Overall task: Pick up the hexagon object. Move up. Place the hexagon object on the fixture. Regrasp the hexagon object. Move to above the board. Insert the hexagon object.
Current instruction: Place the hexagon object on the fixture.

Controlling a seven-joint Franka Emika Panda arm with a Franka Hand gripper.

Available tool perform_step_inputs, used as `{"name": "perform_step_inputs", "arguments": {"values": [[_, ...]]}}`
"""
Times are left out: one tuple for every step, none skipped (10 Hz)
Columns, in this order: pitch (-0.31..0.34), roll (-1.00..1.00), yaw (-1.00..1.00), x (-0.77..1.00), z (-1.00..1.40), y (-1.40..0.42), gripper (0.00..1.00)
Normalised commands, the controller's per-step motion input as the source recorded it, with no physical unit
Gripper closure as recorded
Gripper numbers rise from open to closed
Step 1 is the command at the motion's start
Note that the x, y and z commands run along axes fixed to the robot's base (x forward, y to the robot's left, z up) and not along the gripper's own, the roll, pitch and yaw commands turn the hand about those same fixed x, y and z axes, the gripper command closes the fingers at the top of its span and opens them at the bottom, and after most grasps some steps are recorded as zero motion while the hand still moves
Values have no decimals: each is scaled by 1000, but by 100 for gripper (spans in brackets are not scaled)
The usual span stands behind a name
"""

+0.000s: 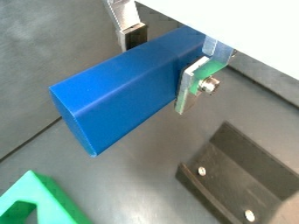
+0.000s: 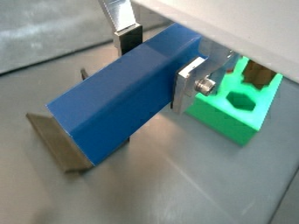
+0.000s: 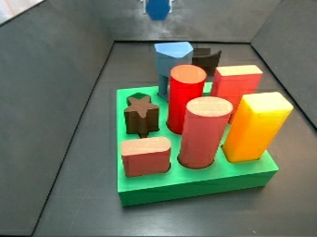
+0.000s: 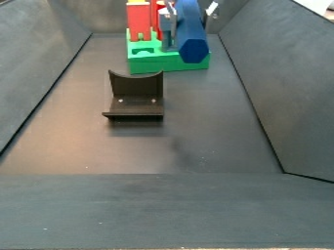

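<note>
My gripper [image 1: 163,61] is shut on the hexagon object [image 1: 117,101], a dark blue bar clamped across its width between the two silver fingers [image 1: 194,80]. Both wrist views show the grasp, and the gripper [image 2: 160,61] holds the bar [image 2: 111,109] in the air. In a side view the bar [image 4: 192,39] hangs high up, in front of the green board [image 4: 163,59]. The black fixture [image 4: 133,96] stands on the floor below, nearer the camera, with nothing on it. The board [image 3: 186,180] carries red, salmon, yellow and brown pegs. The bar's end [image 3: 158,8] shows at the top edge.
A pale blue-grey block [image 3: 171,56] stands at the board's far edge. Sloped grey walls [image 4: 255,78] close in the floor on both sides. The fixture [image 1: 239,179] and a board corner [image 1: 35,203] lie below the bar.
</note>
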Motion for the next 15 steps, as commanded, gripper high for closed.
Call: {"name": "perform_step_inputs", "arguments": {"values": [[-30,-1000,-101,1000,126,94,100],[-14,-1000,-98,1000,92,86,100],[-4,-1000,-97,1000,74,82,100],[6,-1000,-99,1000,48,78,100],[11,-1000,-100,1000,40,75,100],[22,-1000,-105,1000,15,72,100],[27,-937,-100,1000,3,73,100],[28,-739,-90,1000,-11,71,100],[29,-585,-84,952,-14,67,100],[33,-377,-78,844,-19,60,100],[35,-243,-72,761,-18,44,100],[31,-177,-66,637,-10,34,100],[31,-167,-52,541,-16,34,100],[43,-157,-44,427,-16,31,100],[56,-150,-42,346,-12,29,100]]}}
